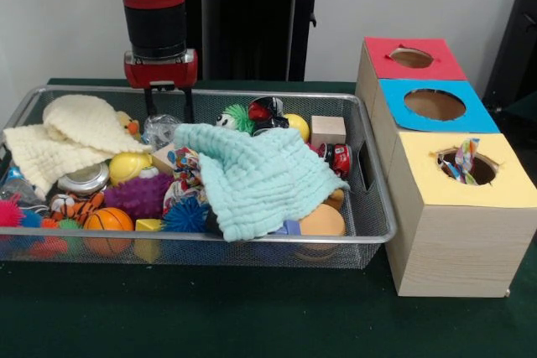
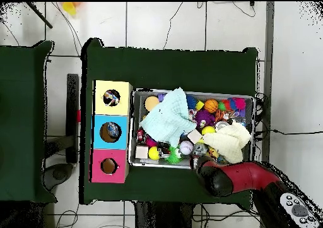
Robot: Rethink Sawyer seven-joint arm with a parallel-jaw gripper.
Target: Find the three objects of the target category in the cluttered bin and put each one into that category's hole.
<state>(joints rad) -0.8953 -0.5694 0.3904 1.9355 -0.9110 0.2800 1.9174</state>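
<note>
We had the gripper [image 1: 169, 106] open over a crinkly clear ball [image 1: 159, 130] at the wire bin's [image 1: 373, 207] 11 o'clock. It looked light and slippery, so we'd pinch its middle.

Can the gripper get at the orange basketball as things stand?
Probably yes. The basketball lies uncovered at the bin's front edge, clear of both cloths, with only small toys crowding it. The gripper hangs open at the far side and would have to cross the bin.
</note>
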